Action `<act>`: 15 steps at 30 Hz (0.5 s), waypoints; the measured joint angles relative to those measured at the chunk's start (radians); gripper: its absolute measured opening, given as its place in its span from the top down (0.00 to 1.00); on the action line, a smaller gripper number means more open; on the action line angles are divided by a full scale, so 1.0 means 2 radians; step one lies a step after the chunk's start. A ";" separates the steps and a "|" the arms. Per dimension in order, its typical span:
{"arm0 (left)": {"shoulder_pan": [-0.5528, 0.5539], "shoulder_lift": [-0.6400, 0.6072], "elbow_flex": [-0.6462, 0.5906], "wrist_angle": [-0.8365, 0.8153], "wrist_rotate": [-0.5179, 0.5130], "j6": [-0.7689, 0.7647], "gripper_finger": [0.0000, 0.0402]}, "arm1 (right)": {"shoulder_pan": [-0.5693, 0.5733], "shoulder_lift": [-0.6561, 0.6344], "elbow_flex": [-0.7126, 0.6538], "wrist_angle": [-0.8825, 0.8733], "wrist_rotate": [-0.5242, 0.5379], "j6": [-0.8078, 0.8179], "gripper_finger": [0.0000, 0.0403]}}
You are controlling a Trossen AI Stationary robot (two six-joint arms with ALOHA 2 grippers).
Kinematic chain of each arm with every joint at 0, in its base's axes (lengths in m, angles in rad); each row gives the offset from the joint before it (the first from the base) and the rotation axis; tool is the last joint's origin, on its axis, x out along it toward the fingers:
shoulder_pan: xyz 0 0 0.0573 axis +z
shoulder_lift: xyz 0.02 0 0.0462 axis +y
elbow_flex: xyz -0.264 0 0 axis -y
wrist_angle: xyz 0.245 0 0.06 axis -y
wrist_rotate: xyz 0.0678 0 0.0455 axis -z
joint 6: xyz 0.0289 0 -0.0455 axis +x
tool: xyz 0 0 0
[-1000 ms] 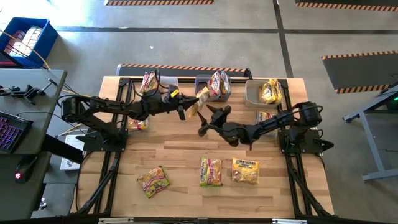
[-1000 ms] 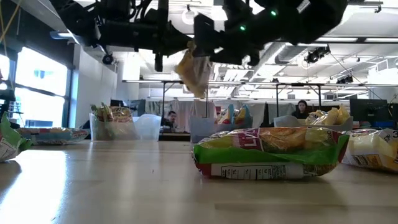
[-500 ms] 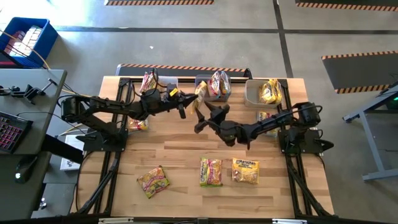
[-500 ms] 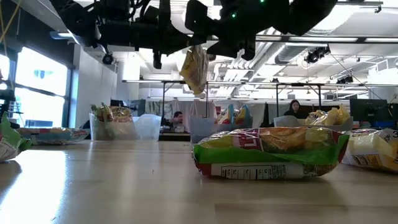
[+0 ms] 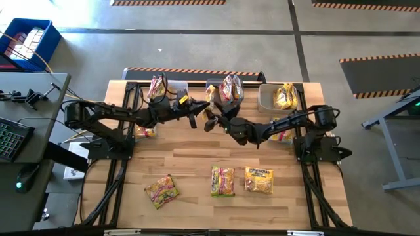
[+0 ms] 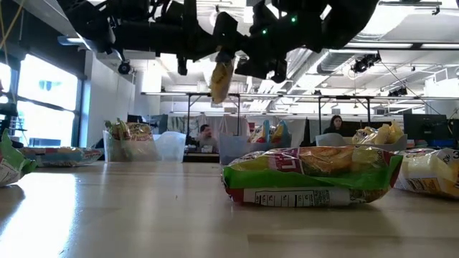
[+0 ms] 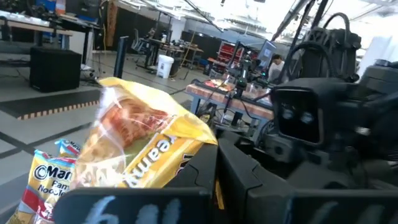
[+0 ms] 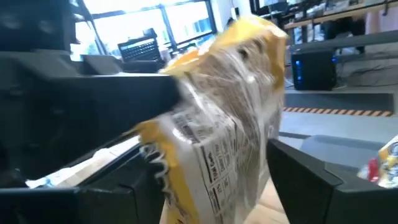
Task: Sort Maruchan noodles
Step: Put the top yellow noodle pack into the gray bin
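Observation:
A yellow Maruchan noodle packet [image 5: 211, 98] hangs in the air near the middle bin and is lifted clear in the low view [image 6: 221, 80]. My left gripper [image 5: 197, 113] reaches in from the table's left and is shut on it. My right gripper [image 5: 210, 120] comes from the right and is open. In the right wrist view its two fingers stand on either side of the packet [image 8: 224, 124]. Other packets lie flat on the table: a green-red one [image 5: 161, 191], a pink-red one [image 5: 222, 181] and a yellow one [image 5: 258, 180]. My left gripper pinches the packet's upper end [image 7: 180, 163] between its two fingers, coming in about level from the table's left. The packet is lifted clear and hangs below the fingers, nearly edge-on in the low view. My right gripper has a finger [image 8: 305, 177] beside the packet; whether it touches I cannot tell.
Three clear bins stand along the far edge: the left one [image 5: 172, 86], the middle one [image 5: 214, 85] and the right one [image 5: 265, 99], each with packets inside. More packets lie near the left arm [image 5: 146, 131] and under the right arm [image 5: 281, 124]. The table's near middle has free room.
My right gripper has moved toward the table's left and far edge, up to the hanging packet, until its open fingers stand around it. The packet, held by the left gripper, has shifted a little toward the far edge and turned more edge-on in the low view.

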 joint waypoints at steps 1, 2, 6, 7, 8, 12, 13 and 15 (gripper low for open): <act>-0.001 0.000 0.000 0.000 0.000 0.003 1.00 | -0.002 0.000 0.000 -0.003 0.002 0.001 0.40; -0.002 0.000 0.000 0.000 0.000 0.004 1.00 | -0.003 0.000 0.000 -0.005 0.006 0.001 0.40; -0.002 0.000 0.000 0.001 0.000 0.004 1.00 | -0.006 0.000 0.000 -0.007 0.025 -0.013 0.40; -0.002 0.000 0.000 0.000 0.000 0.004 1.00 | -0.007 0.000 0.000 -0.007 0.024 -0.016 0.40; -0.002 0.000 0.000 0.000 0.000 0.004 1.00 | -0.008 0.000 0.000 -0.007 0.023 -0.020 0.40; -0.002 0.000 0.000 0.000 0.014 0.004 1.00 | -0.016 0.000 0.000 -0.008 0.003 -0.047 0.40; -0.002 0.000 0.000 0.000 0.017 0.004 1.00 | -0.018 0.000 0.000 -0.008 0.000 -0.053 0.40; -0.002 0.000 0.000 0.000 0.022 0.002 1.00 | -0.022 0.000 0.000 -0.008 -0.002 -0.068 0.41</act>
